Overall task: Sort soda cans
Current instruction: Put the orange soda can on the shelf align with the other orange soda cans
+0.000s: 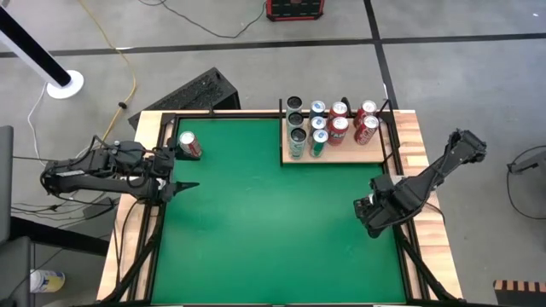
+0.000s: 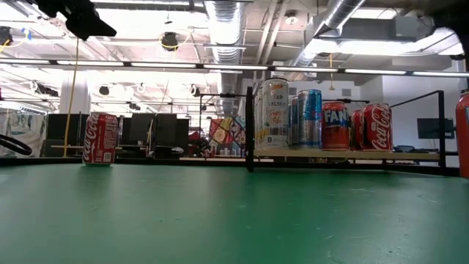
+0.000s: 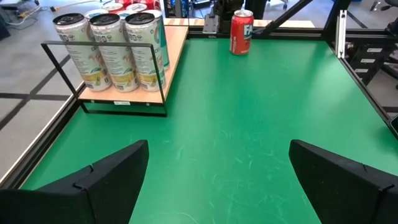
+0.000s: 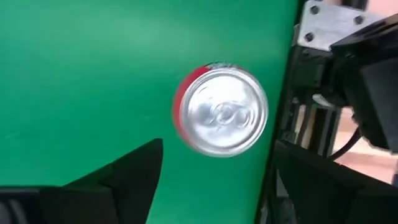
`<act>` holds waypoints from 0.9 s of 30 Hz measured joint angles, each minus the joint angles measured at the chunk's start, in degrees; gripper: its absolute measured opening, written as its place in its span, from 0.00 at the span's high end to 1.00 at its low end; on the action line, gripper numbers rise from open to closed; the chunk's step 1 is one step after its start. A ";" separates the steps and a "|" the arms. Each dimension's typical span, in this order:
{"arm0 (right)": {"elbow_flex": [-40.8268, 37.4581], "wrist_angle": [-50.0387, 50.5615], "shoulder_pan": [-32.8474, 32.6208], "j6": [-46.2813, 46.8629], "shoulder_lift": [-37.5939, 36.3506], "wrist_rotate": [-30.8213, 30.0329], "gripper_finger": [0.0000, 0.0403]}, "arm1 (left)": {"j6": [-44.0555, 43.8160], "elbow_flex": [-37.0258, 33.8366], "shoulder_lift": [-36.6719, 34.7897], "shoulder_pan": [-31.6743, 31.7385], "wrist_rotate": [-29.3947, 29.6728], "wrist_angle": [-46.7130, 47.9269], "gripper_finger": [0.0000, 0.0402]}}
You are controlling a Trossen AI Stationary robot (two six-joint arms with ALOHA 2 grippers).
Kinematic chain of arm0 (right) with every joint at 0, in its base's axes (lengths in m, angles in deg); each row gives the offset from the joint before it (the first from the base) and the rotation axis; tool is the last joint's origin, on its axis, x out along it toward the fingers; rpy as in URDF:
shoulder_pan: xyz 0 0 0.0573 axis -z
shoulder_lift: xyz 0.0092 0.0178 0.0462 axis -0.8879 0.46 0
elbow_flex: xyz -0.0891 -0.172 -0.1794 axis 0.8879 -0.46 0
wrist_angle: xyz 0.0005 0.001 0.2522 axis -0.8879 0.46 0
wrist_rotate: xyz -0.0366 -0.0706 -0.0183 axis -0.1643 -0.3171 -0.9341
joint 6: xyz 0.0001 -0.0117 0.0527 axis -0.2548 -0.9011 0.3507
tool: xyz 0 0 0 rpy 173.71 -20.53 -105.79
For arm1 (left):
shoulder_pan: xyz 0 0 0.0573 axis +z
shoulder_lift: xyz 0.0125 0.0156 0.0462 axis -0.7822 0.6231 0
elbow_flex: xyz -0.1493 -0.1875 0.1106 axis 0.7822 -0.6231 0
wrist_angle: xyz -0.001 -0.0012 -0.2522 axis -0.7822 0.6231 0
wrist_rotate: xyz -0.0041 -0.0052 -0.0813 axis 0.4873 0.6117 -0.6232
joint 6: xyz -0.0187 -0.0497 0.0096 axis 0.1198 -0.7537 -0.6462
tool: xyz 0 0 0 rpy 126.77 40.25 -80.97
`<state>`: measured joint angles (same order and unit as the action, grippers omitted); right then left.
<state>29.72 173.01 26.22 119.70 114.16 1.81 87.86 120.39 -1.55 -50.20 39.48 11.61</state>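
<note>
A red soda can (image 4: 221,112) stands upright on the green mat near the table's right edge, also seen as the red can (image 3: 241,31) in the left wrist view. My right gripper (image 4: 217,146) points down over it, open, its fingers apart on either side above the can's silver top. Another red can (image 1: 188,145) stands at the mat's far left corner, beside my left gripper (image 1: 181,169), which is open and holds nothing. Several cans (image 1: 328,128), red, teal and pale, stand on a wooden tray (image 1: 341,158) at the far right.
The tray has a black wire rail (image 3: 106,46) around it. A black metal frame (image 1: 401,170) runs along the mat's edges, close to the right-hand can. The middle of the green mat (image 1: 273,222) is bare.
</note>
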 joint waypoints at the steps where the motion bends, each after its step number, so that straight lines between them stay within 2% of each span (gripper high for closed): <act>1: -0.81 0.15 0.32 -0.38 0.42 0.00 0.17 | 0.25 0.00 0.01 0.00 0.00 0.00 0.07; 8: -6.42 -2.57 2.36 0.53 2.59 -0.02 0.07 | 0.59 0.00 0.00 0.00 0.00 0.00 0.07; 17: -11.76 -9.54 3.57 -0.49 2.59 0.07 0.05 | 0.59 0.00 0.01 0.00 0.00 0.00 0.07; 21: -11.97 -9.45 3.55 -0.11 2.59 -1.47 0.09 | 0.59 0.00 0.00 0.00 0.00 0.02 0.07; 27: -11.84 -9.80 3.55 -0.39 2.57 -1.62 0.20 | 0.59 0.00 0.01 0.00 0.00 0.01 0.07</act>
<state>17.88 163.21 29.77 119.31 116.73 0.20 88.45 120.39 -1.55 -50.20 39.48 11.62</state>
